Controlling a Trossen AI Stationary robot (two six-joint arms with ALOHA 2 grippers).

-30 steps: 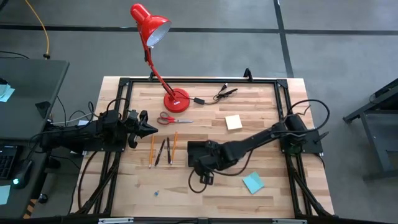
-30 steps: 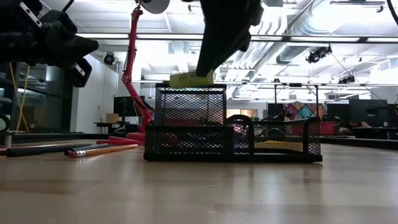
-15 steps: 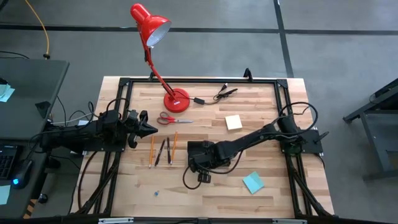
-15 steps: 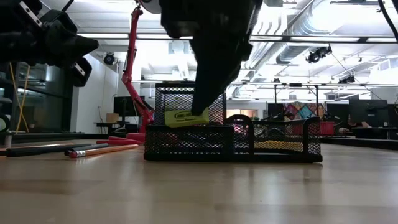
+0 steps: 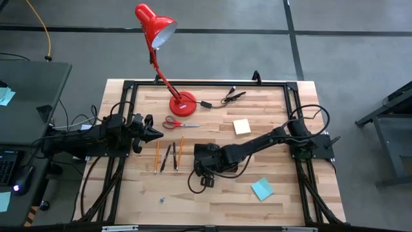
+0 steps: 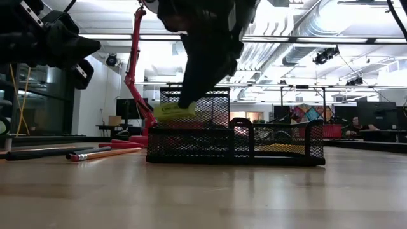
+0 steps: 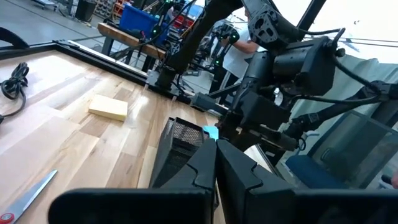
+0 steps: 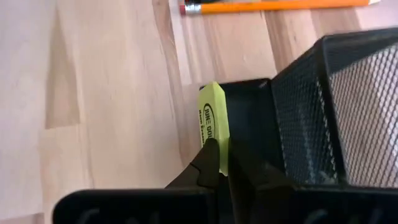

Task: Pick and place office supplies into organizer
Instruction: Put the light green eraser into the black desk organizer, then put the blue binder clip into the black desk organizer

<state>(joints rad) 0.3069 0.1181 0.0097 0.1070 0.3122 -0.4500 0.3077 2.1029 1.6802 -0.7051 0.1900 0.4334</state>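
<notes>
Eraser (image 8: 212, 124): between the right gripper's (image 8: 222, 163) fingertips, just over the organizer's (image 8: 292, 118) end compartment. Pencil (image 8: 273, 6): on the table beyond the fingers. Sticky pad (image 7: 108, 107): ahead of the left gripper (image 7: 216, 165), well apart.

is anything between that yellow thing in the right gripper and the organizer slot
Nothing visible. The right gripper, shut on the yellow eraser, holds it at the rim of the organizer, beside its low end compartment.

Dark print on the yellow eraser (image 8: 211, 118) is only partly legible.
</notes>
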